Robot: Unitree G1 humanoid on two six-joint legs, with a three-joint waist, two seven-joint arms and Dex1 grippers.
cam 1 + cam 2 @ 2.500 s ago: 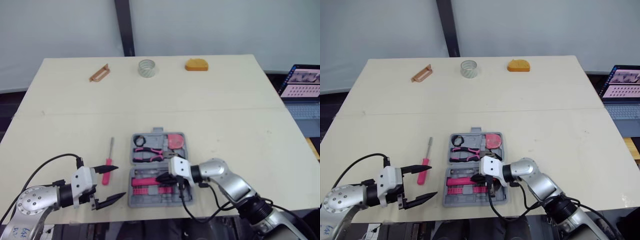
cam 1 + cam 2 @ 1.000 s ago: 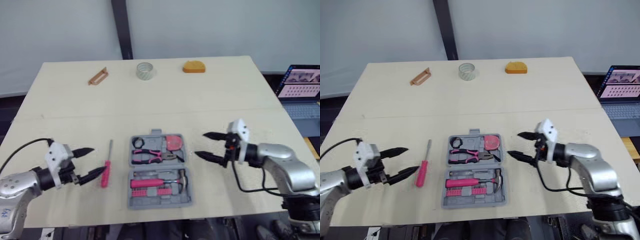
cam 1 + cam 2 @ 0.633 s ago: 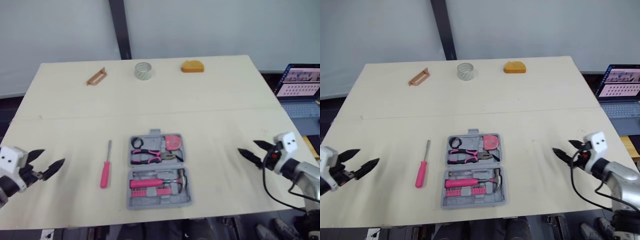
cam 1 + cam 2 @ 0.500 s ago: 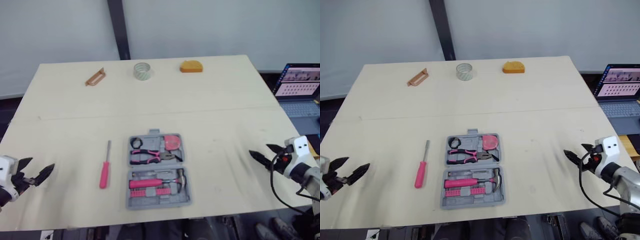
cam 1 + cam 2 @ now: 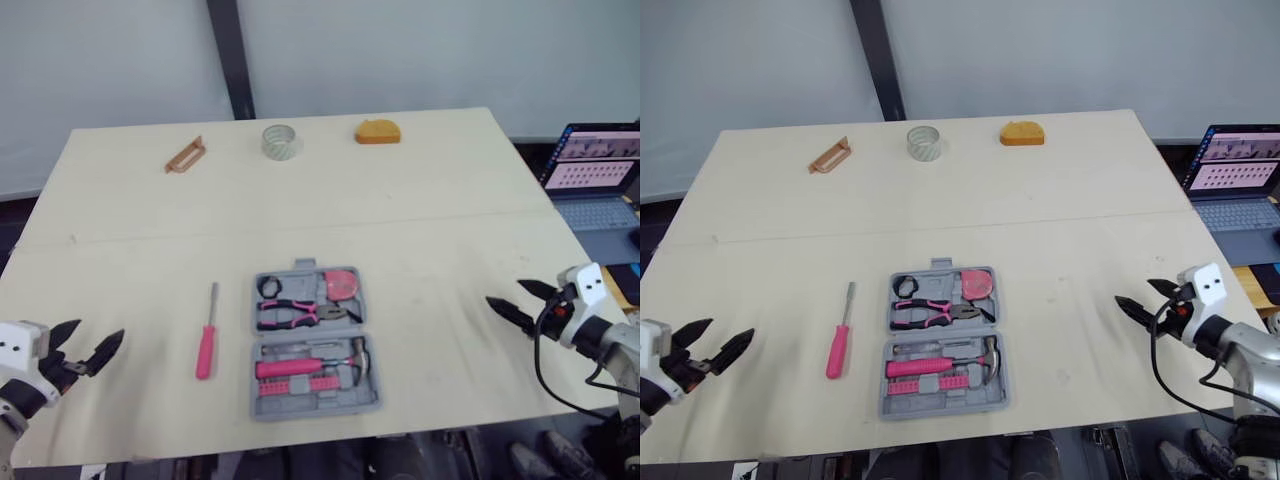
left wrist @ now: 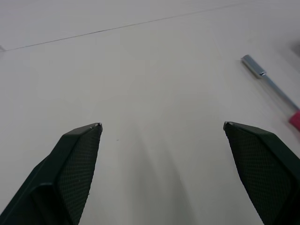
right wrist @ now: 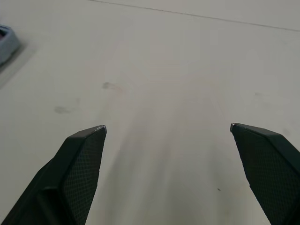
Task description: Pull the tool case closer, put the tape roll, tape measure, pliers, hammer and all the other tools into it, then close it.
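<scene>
The grey tool case [image 5: 312,340] lies open flat near the table's front edge. In it are pink-handled pliers [image 5: 295,310], a pink-handled hammer [image 5: 305,366] and a pink rounded tool [image 5: 343,284]. A pink screwdriver [image 5: 206,340] lies just left of the case; its metal shaft [image 6: 262,77] shows in the left wrist view. At the far edge sit the tape roll [image 5: 282,141], an orange domed object [image 5: 377,131] and a brown flat tool [image 5: 184,155]. My left gripper [image 5: 97,333] is open and empty at the table's left front corner. My right gripper [image 5: 506,292] is open and empty near the right edge.
A laptop [image 5: 590,180] stands off the table's right side. A seam [image 5: 450,215] runs across the tabletop behind the case. A corner of the case [image 7: 5,42] shows in the right wrist view, far from the open fingers [image 7: 79,168].
Both arms have drawn back outward from the case, the left from beside the screwdriver to the left edge, the right to the right edge. The case and tools have not moved.
</scene>
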